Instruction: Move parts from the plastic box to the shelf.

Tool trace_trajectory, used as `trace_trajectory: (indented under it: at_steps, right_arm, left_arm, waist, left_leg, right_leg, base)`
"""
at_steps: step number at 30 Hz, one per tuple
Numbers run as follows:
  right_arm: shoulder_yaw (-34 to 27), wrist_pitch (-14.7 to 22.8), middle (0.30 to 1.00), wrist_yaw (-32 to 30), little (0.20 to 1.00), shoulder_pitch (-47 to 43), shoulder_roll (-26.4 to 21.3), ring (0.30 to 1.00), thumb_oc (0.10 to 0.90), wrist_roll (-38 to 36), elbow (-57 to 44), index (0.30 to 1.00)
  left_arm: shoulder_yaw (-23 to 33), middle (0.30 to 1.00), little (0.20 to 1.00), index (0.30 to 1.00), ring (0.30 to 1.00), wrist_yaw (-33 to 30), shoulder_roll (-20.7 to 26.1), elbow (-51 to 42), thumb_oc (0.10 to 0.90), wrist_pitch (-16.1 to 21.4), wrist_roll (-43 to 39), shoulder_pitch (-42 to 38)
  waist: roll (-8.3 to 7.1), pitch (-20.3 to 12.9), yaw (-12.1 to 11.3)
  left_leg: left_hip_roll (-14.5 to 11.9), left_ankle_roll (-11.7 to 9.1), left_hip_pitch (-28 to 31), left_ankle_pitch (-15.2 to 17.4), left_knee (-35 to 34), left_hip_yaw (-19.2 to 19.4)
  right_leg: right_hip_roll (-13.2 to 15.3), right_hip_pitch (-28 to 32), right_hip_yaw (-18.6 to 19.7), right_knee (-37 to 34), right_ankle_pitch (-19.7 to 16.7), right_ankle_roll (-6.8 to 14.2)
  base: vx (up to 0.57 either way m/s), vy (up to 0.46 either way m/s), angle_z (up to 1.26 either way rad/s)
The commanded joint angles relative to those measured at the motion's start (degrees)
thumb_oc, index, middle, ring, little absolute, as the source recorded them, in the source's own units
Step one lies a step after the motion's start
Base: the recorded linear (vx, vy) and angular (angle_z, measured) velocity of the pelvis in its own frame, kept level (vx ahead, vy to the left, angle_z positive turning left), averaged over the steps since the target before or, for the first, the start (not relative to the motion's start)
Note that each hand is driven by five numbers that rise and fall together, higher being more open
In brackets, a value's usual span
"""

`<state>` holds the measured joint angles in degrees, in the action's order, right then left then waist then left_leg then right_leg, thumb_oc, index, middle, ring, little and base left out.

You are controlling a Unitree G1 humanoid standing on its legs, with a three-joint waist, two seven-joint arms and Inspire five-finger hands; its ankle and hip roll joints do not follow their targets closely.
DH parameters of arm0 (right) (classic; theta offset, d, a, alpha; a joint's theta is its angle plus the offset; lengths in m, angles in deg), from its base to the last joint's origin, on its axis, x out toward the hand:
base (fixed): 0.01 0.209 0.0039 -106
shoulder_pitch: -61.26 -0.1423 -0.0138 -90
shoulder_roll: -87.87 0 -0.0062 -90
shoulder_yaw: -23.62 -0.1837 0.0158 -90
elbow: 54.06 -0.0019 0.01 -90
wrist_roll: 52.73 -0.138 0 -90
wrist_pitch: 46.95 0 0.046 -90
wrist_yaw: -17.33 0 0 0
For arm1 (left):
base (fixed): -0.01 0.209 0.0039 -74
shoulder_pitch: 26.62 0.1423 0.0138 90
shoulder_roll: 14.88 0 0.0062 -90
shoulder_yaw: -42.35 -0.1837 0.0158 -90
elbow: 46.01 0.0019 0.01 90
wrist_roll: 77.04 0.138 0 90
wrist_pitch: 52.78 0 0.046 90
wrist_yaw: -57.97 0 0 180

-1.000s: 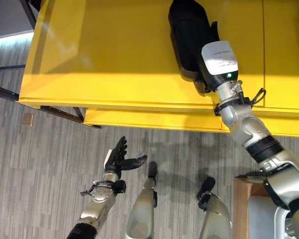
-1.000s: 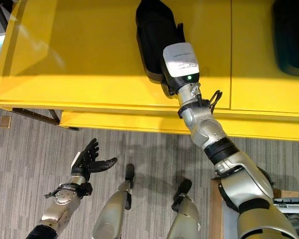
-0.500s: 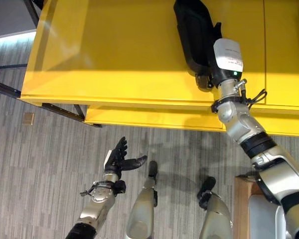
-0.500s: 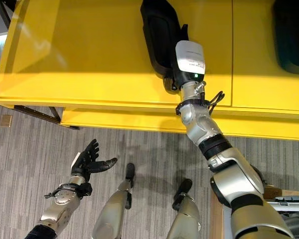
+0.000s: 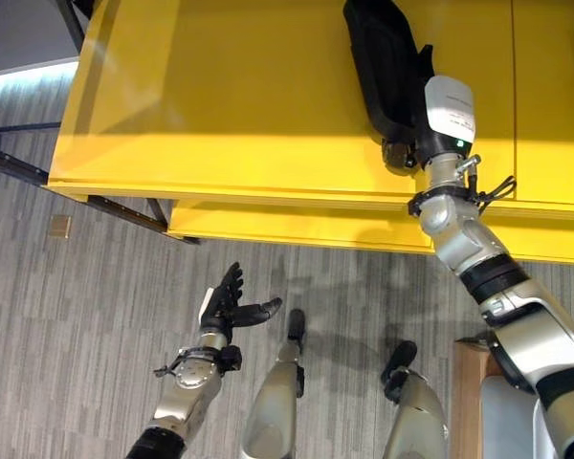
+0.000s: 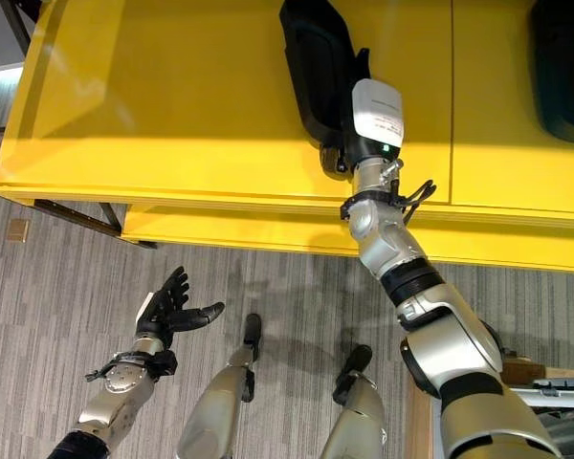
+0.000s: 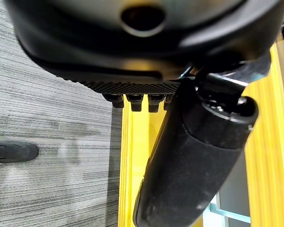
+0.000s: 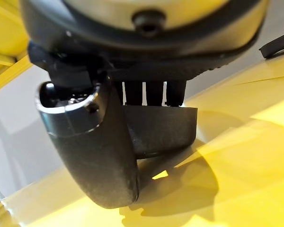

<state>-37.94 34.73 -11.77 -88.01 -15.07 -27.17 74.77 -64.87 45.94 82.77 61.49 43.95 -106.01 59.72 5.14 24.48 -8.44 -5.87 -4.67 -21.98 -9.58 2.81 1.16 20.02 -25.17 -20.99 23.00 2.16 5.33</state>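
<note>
Part: your black part [image 5: 383, 62] is held just over the yellow shelf [image 5: 220, 96].
Right hand [image 6: 349, 143]: at the part's near end; grip still closed.
Left hand [image 5: 228, 301]: fingers spread, idle, high above the floor.
Advice: set it down and let go, then lift straight off without dragging the part.

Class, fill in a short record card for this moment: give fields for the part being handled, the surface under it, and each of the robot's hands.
part: long black part, held just over the shelf
surface: yellow shelf
right hand: right hand at the part's near end, fingers over its edge, thumb beside it
left hand: left hand open, high over the grey floor, holding nothing
second item: another dark part at the shelf's right edge
</note>
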Motion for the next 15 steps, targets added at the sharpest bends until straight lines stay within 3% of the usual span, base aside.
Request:
trace_trajectory:
  at_steps: [1, 15]
  right_arm:
    - [-2.7, -2.8, 0.3, -2.4, 0.3, -5.0, -2.9, 0.3, 0.4, -1.0, 4.9, 0.3]
    - [-5.4, -3.4, 0.3, -6.4, 0.3, -6.9, -3.7, 0.3, 0.4, -4.3, 8.0, 0.3]
  left_arm:
    - [-0.2, 1.0, 1.0, 1.0, 1.0, -1.2, 3.4, -6.1, 0.9, 4.8, -0.5, -1.2]
    - [-0.7, 1.0, 1.0, 1.0, 1.0, -1.3, 3.4, -6.5, 0.9, 4.8, -0.8, -1.4]
  waist:
    - [-2.41, -0.1, -1.4]
    - [-1.77, 0.1, -1.2]
  left_leg:
    - [-1.3, -1.0, 2.3, 4.7, 1.5, -0.2]
    - [-1.3, -1.0, 2.1, 4.5, 1.3, -0.2]
  right_leg:
    - [1.2, 5.6, 2.0, -10.7, -9.7, 4.3]
    - [1.2, 5.0, 2.1, -10.2, -9.7, 4.5]
  base:
    - [0.0, 0.0, 0.0]
    - [0.0, 0.0, 0.0]
